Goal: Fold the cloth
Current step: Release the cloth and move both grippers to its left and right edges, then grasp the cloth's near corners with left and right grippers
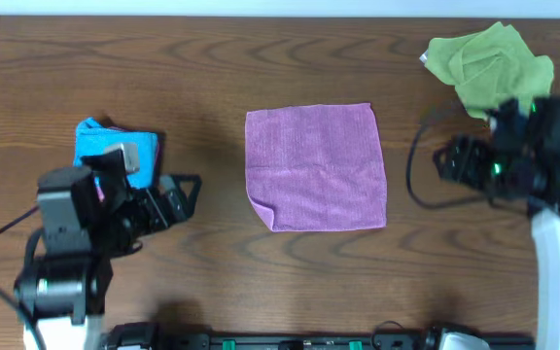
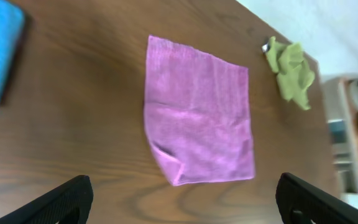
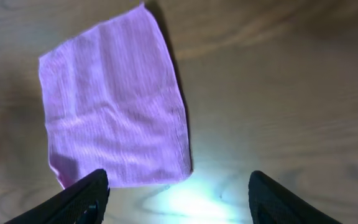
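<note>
A pink cloth (image 1: 316,167) lies spread flat in the middle of the wooden table, its near-left corner turned over. It also shows in the left wrist view (image 2: 199,118) and in the right wrist view (image 3: 114,106). My left gripper (image 1: 185,191) is open and empty, left of the cloth and apart from it; its fingers frame the bare table (image 2: 182,199). My right gripper (image 1: 445,160) is open and empty, right of the cloth, above bare wood (image 3: 179,199).
A folded blue cloth (image 1: 115,151) lies at the left next to the left arm. A crumpled green cloth (image 1: 489,63) lies at the back right, beside the right arm. The table's front edge carries black mounts.
</note>
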